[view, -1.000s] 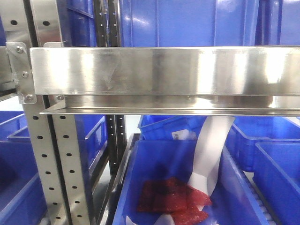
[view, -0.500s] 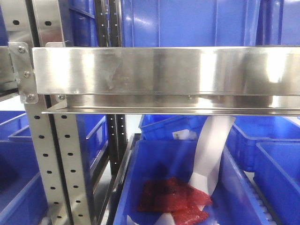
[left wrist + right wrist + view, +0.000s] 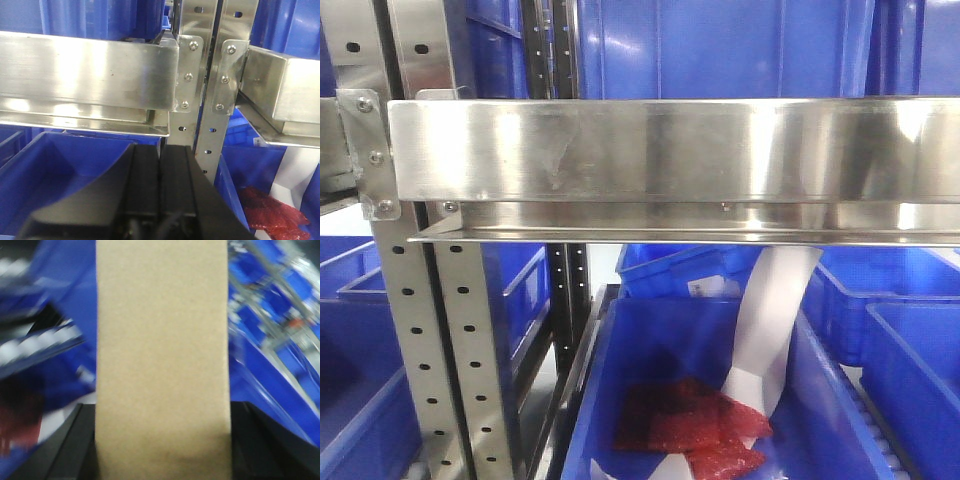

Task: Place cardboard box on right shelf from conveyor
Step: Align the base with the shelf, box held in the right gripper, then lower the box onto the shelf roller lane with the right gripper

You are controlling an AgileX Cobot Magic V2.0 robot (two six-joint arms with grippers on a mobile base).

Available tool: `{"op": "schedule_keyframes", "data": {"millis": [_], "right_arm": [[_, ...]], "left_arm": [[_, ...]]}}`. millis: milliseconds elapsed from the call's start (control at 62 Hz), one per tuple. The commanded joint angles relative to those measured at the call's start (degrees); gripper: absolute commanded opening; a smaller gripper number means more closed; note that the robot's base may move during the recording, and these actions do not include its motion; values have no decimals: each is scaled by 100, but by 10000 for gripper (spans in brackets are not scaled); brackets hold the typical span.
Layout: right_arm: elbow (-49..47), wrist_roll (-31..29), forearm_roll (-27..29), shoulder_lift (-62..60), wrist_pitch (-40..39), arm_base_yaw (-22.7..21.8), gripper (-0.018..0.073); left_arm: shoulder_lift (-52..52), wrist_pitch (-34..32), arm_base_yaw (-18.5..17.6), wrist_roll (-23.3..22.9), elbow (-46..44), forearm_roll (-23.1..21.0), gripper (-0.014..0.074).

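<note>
1. Your right pincer is the one with the cardboard box; the box sits between its two black jaws, one on each side, so I judge it is pinching the box.
2. The box's long side runs straight out from the pincer, up the middle of the right wrist picture; a flat tan face looks at the camera and hides most of what is ahead.
3. All around the box is a blue and white blur; from that picture you cannot tell how far the box is from the right shelf.
4. Your left pincer has its two black fingers pressed together with nothing between them; it points at the grey uprights, with the right shelf off to one side of it.
5. The right arm is the one to use, since it has the box; the left arm is just near the posts.
6. You cannot see the conveyor in any picture.
7. The shelf has a wide shiny front rail, so I think the box must go over that rail to land on the shelf.
8. Big blue bins stand on the shelf behind the rail; you cannot see a free spot from here.
9. Under the shelf is another blue bin; in it lie red packets and a white paper strip.
10. More blue bins sit beside it; what they hold is hidden.
</note>
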Motion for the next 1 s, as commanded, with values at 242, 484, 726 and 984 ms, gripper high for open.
{"op": "schedule_keyframes", "data": {"millis": [242,484,726,984], "right_arm": [[-546,-2180,-67,1282,-688,394,54],[-546,-2672,-67,1800,-1258,573,54],[-546,-2672,-67,2034,-1555,619,57],[-546,-2672,-67,2076,-1618,626,218]], "left_arm": [[-45,-489,9,-27,59,7,-116],[-45,-489,9,-27,59,7,-116],[-45,-489,9,-27,59,7,-116],[-45,-489,9,-27,59,7,-116]]}}
